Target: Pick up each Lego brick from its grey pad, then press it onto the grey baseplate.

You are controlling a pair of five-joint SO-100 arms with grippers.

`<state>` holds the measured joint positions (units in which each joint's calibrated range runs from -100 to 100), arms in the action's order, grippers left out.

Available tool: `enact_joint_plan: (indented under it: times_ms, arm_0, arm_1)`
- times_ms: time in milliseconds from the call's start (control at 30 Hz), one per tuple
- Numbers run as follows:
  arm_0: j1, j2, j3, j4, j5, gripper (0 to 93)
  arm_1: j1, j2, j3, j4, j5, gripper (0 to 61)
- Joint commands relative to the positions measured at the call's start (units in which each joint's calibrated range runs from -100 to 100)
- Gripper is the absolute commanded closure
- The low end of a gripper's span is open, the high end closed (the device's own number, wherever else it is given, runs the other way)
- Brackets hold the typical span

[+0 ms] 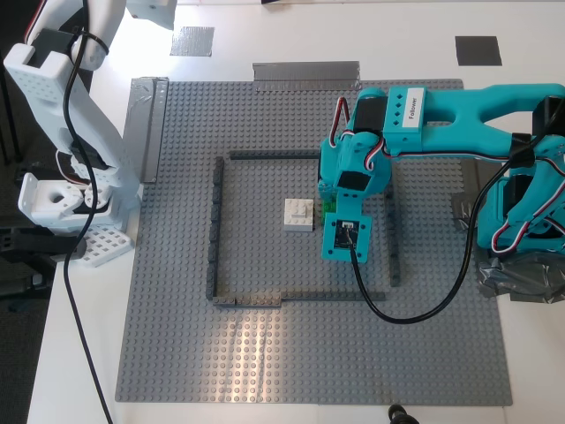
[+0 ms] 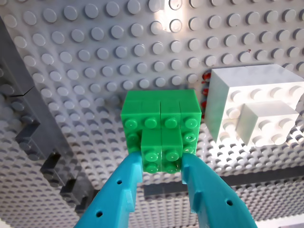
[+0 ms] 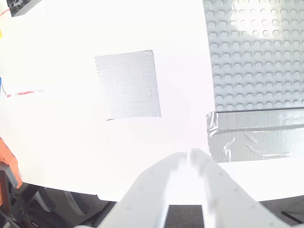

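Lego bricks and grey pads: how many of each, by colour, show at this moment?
White Lego brick: 1
Green Lego brick, held in my first claw: 1
Silvery grey pad: 1
Dark grey pad: 1
Total: 4

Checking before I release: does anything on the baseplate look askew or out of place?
One thing stands out. The green brick sits slightly askew on the grey baseplate beside the white brick, my first gripper shut on its top block. Both pads lie bare.

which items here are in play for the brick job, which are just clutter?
In play: green brick in my first tool, white brick, grey baseplate, silvery pad, dark pad.
Clutter: tape strips, black cable.
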<state>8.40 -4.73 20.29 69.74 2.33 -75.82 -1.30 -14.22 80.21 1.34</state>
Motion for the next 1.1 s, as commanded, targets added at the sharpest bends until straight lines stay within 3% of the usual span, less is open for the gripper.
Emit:
enact_joint_plan:
  times_ms: [0, 467, 667, 1067]
  arm_0:
    - [0.05, -1.1, -2.82, 0.4, 0.19, 90.5]
    - [-0.74, -1.1, -3.09, 3.49, 0.34, 89.7]
    - [-1.03, -1.19, -3.09, 3.25, 0.14, 78.0]
    - [-0.24, -1.36, -3.45, 3.41, 0.29, 77.7]
  arm_1:
    - [0.12, -2.91, -1.9, 0.51, -0.15, 61.3]
    - [0.05, -3.68, -1.9, 1.4, -0.29, 61.3]
    - [0.05, -3.68, -2.17, 1.65, -0.29, 61.3]
    - [0.27, -3.85, -1.63, 1.73, -0.15, 61.3]
